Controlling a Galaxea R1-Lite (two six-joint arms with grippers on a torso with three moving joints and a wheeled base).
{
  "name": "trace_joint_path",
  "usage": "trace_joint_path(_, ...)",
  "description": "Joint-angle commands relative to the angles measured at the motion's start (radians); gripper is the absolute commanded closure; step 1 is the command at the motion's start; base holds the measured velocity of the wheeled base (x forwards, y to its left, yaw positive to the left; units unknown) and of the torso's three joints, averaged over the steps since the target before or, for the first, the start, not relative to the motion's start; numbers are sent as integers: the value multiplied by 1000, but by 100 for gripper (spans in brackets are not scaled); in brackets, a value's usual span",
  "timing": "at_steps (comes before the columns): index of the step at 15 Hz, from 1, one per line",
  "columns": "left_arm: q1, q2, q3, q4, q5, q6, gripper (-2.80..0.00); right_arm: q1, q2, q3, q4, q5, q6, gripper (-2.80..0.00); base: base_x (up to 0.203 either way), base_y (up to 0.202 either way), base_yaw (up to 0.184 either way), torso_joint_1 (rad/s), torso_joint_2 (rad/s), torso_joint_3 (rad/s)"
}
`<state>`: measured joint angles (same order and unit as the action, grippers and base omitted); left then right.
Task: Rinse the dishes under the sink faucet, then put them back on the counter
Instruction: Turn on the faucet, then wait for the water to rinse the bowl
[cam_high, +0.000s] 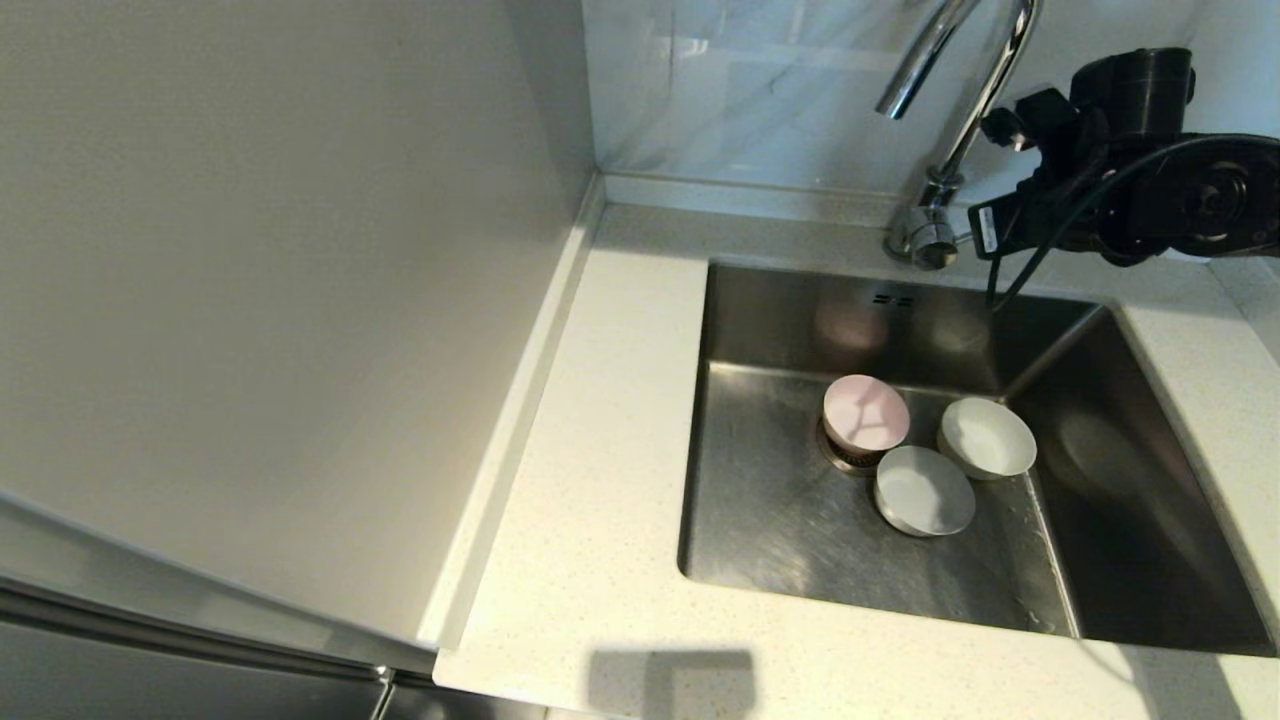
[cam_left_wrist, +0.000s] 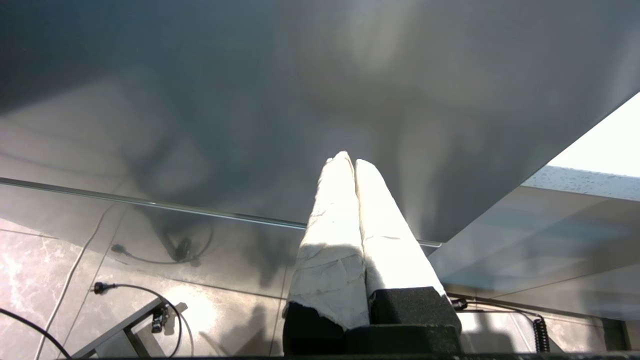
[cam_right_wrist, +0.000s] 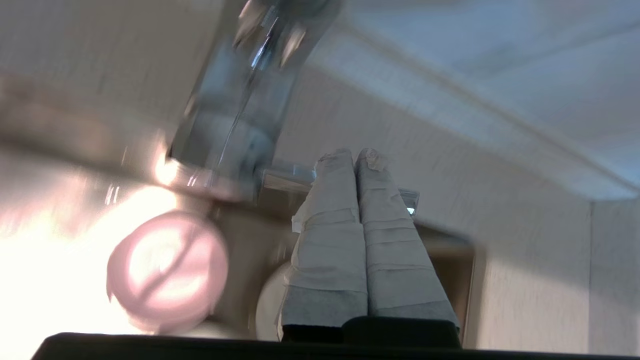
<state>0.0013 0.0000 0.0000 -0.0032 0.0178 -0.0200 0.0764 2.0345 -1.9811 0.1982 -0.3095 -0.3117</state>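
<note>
Three dishes sit in the sink (cam_high: 770, 520): a pale pink bowl (cam_high: 866, 412) over the drain, a grey-white bowl (cam_high: 924, 490) in front of it and a white bowl (cam_high: 987, 437) to the right. The chrome sink faucet (cam_high: 960, 100) rises at the back. My right arm (cam_high: 1130, 180) reaches in beside the faucet's base (cam_high: 925, 235). In the right wrist view my right gripper (cam_right_wrist: 354, 152) is shut and empty, with its tips lying across the thin lever (cam_right_wrist: 285, 177). The pink bowl (cam_right_wrist: 167, 270) shows below. My left gripper (cam_left_wrist: 349, 159) is shut and parked off the counter.
The speckled counter (cam_high: 600, 420) runs along the sink's left and front. A tall beige side panel (cam_high: 280, 300) stands at the left. A tiled wall (cam_high: 760, 90) rises behind the faucet. Below the left gripper are floor tiles with cables (cam_left_wrist: 125, 290).
</note>
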Motion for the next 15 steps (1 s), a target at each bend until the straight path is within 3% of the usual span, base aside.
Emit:
trace_joint_path(1, 0, -3, 0, 0, 1, 0, 0, 0, -49, 2, 137, 0, -2, 0, 0, 0, 0, 0, 0, 0)
trace_joint_path(3, 0, -3, 0, 0, 1, -1, 0, 0, -72, 8, 196, 6, 1, 0, 0, 0, 0, 0, 0, 0)
trace_joint_path(9, 0, -3, 0, 0, 1, 0, 0, -11, -93, 5, 181, 11, 41, 0, 0, 0, 0, 0, 0, 0)
trace_joint_path(15, 0, -3, 0, 0, 1, -1, 0, -138, -218, 68, 181, -3, 41, 0, 0, 0, 0, 0, 0, 0)
